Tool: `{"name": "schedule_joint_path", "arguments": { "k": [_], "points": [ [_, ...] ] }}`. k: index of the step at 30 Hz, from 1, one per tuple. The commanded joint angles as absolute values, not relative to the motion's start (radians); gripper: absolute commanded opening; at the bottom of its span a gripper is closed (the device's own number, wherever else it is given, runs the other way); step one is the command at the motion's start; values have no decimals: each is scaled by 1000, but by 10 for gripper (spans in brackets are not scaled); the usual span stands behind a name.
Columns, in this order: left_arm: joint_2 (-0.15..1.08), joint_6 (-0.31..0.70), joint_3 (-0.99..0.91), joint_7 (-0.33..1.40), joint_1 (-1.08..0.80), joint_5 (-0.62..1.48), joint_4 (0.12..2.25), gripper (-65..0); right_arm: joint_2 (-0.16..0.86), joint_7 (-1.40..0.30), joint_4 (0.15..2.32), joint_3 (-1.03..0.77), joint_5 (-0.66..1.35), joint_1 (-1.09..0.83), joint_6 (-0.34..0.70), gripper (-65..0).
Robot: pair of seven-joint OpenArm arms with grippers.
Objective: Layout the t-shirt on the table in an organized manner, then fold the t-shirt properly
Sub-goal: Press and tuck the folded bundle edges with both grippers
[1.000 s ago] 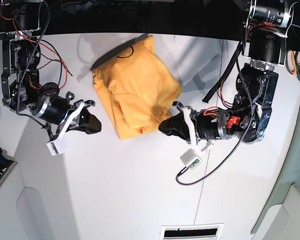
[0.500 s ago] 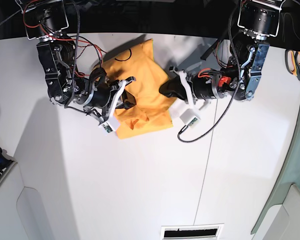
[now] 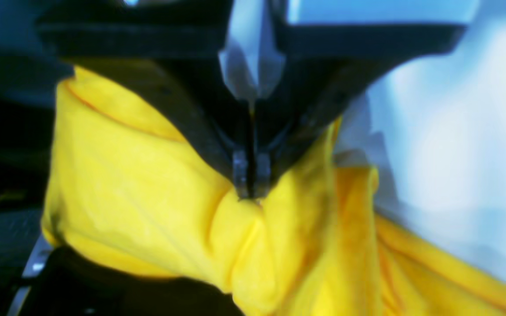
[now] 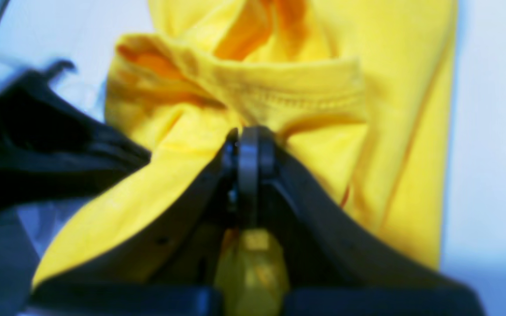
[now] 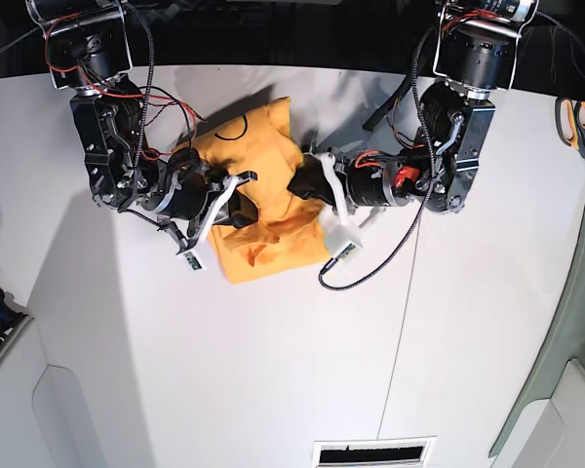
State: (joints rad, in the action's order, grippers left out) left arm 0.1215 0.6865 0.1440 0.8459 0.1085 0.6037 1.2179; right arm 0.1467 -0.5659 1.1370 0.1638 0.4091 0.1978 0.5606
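Both the left gripper (image 3: 250, 193) and the right gripper (image 4: 249, 134) pinched folds of the t-shirt (image 5: 263, 185) above the bench (image 5: 273, 370).

Orange-yellow t-shirt (image 5: 263, 200) with small black line print, matte white table (image 5: 273, 370), black pincers
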Motion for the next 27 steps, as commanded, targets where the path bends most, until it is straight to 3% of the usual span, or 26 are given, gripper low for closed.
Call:
{"name": "schedule_joint_path", "arguments": {
  "k": [1,5,11,20,27],
  "points": [
    [120,698,143,844,130,661,1272,-637,152,-596,1168,163,390,207,553,-650],
    [135,698,144,929,130,731,1415,-637,152,-637,1296,163,434,208,553,-650],
    [200,698,144,936,125,811,1444,-637,152,-727,1433,131,450,207,545,-650],
    [198,698,144,809,-1,719,1436,-637,152,-673,1283,105,403,202,546,-650],
    [177,698,144,808,-30,718,1434,-636,152,-630,1163,105,393,201,546,-650]
  ]
}}
